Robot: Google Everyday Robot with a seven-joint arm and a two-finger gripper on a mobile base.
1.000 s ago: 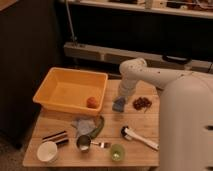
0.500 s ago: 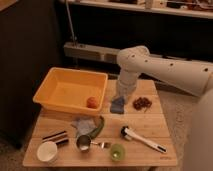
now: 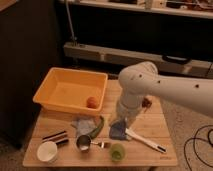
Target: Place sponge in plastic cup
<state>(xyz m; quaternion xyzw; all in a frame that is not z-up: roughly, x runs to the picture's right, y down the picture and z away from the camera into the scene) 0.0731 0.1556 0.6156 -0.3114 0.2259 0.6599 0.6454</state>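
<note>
The white arm (image 3: 165,90) reaches over the wooden counter (image 3: 150,120) from its right edge and bends down to the middle. There the blue-grey sponge (image 3: 118,132) is held up in the air, nearer the front edge than the back, with the small green cup (image 3: 116,151) just in front of it. The sponge looks light, soft and squashy, neither fragile nor slick, so a pinch across its narrow sides should hold it; the gripper (image 3: 121,122) sits at the sponge's top, clenched on it.
</note>
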